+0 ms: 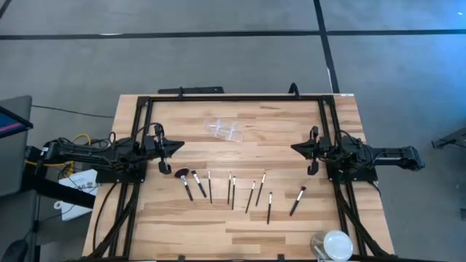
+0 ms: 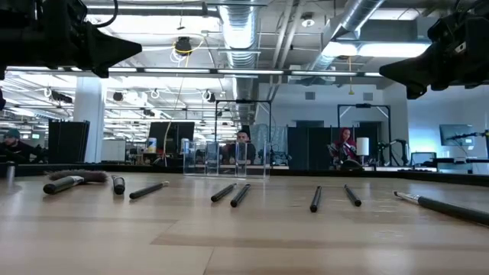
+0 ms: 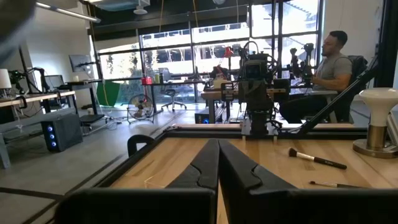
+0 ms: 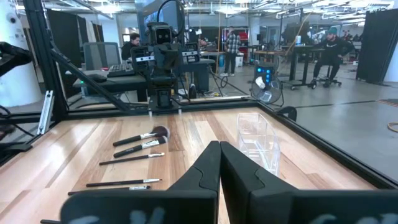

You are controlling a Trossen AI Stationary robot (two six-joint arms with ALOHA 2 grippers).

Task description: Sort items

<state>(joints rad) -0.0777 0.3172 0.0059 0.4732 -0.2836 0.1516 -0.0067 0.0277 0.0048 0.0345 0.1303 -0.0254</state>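
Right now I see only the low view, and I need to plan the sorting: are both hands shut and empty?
Observer: Yes. Each wrist view shows its own fingers pressed together with nothing between them: left hand, right hand.
Operator: Which arm is closer to the fluffy brush?
Observer: From above, the fluffy-headed brush ends the row of makeup brushes on the left arm's side.
Operator: Is anything outside my frame?
Observer: A tall object with a round white top sits at the table corner on the right arm's side, across the brush row from the clear holder.
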